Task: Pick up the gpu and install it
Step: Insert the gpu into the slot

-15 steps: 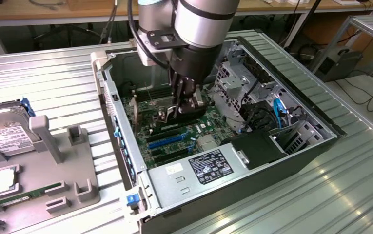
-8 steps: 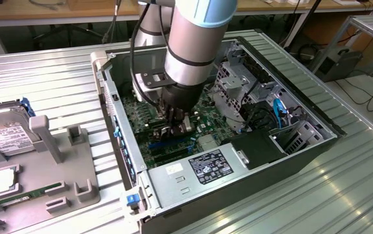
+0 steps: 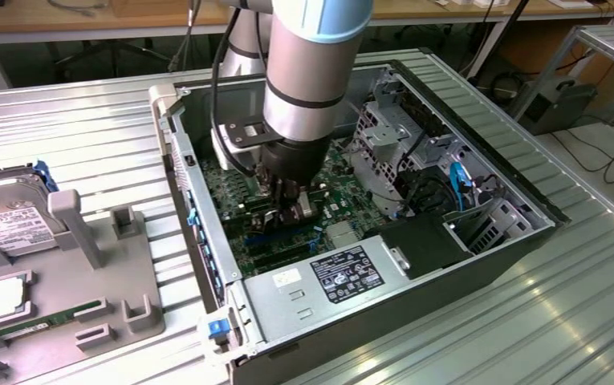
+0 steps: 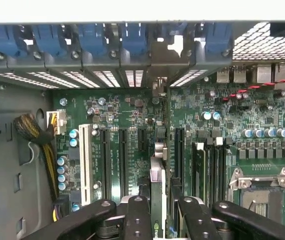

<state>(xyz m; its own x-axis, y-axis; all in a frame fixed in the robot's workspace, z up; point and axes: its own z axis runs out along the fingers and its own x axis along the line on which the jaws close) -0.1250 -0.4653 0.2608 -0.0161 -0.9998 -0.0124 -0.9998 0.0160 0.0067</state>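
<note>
The gpu (image 4: 157, 172) shows edge-on in the wrist view as a thin card standing upright between my fingers (image 4: 137, 215). Its metal bracket end (image 4: 157, 57) reaches the row of rear slot openings with blue clips. My gripper (image 4: 160, 217) is shut on the card over the green motherboard (image 4: 132, 112), in line with the black expansion slots (image 4: 105, 160). Seen from the exterior view, my gripper (image 3: 290, 204) is low inside the open computer case (image 3: 478, 152), just above the motherboard (image 3: 339, 210), and the card is mostly hidden by the wrist.
A silver power supply (image 3: 323, 281) fills the case's near end. The drive cage (image 3: 392, 128) and blue cables (image 3: 459, 180) lie on the exterior view's right. A grey fixture (image 3: 103, 241) outside holds a hard drive (image 3: 7, 224) and a green memory stick (image 3: 39, 325). The CPU socket (image 4: 262, 185) is beside the slots.
</note>
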